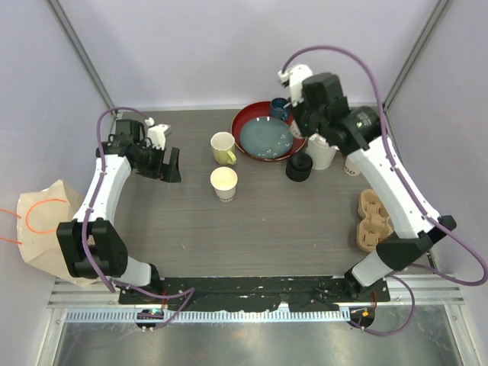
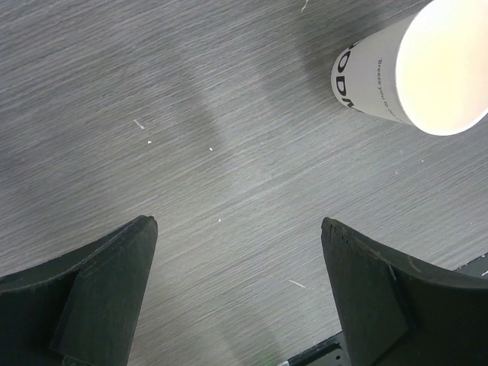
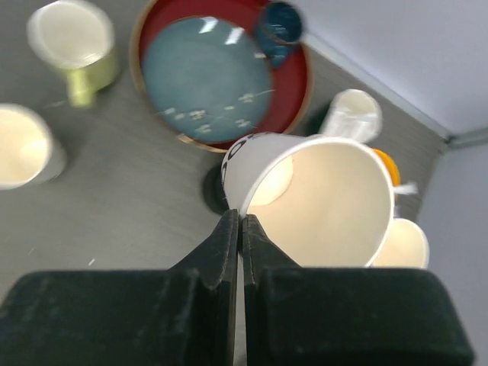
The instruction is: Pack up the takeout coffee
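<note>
right hand (image 3: 241, 223) pinching rim of cup (image 3: 328, 198), just right of red tray (image 3: 296, 97). second cup (image 1: 223, 183) upright, lidless, near side of tray; left hand (image 2: 238, 226) spread, left of it, slightly farther back.

The bench (image 2: 229, 114) is matt grey wood-grain laminate. The paper cup (image 3: 320, 206) is matt cream paper inside. A second paper cup (image 2: 374, 72) is white paper with black print. The red tray (image 3: 296, 91) and blue-grey plate (image 3: 206, 76) are glossy. The cup carrier (image 1: 374, 221) is rough brown moulded pulp. The left end effector (image 2: 238, 225) has matt black plastic fingers (image 2: 99, 290).
</note>
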You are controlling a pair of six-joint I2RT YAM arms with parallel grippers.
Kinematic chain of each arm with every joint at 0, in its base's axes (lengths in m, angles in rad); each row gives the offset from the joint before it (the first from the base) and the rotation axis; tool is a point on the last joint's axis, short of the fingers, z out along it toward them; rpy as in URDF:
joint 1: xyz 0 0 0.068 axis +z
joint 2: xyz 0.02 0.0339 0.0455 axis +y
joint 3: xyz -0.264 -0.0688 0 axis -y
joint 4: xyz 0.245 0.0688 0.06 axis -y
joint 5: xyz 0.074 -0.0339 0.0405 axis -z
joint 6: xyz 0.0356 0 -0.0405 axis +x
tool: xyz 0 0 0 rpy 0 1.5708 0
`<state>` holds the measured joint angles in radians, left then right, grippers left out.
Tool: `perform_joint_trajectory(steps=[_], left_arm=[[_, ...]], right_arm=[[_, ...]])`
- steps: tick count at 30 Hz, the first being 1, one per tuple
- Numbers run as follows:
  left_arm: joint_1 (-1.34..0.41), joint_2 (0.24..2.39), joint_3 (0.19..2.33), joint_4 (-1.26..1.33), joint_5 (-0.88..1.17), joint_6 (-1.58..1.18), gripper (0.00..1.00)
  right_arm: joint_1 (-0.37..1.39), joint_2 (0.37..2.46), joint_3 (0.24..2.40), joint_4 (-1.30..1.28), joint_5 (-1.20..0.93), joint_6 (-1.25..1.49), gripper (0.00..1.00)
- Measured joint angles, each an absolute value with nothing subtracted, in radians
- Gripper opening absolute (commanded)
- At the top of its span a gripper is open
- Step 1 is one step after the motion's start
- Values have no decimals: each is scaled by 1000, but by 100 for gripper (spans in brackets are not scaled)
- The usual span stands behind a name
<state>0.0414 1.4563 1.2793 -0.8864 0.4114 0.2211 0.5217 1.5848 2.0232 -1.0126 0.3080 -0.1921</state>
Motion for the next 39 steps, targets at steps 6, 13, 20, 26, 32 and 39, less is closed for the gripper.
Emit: perform_joint_trajectory(steps=[6,13,20,26,32,39], left_arm=[[41,1457,1279,-889,410,220,93],[41,1458,1279,-891,408,218,93],[41,1458,1279,-892,403,218,93],[41,1458,1279,-892,401,218,93],[41,1463,1279,-891,400,218,93],[41,1475,1279,-892,401,218,93]], right_arm=[[759,1437,1681,-881,180,-290,1],[871,1569,1478,-800,102,-394,1],[864,1654,1364,-677,84,-448,1],[864,1696,1352,-585,75,-459,1],[864,1718,1345,-566,64,-459,30],[863,1713,1350,-569,56,-434,77]])
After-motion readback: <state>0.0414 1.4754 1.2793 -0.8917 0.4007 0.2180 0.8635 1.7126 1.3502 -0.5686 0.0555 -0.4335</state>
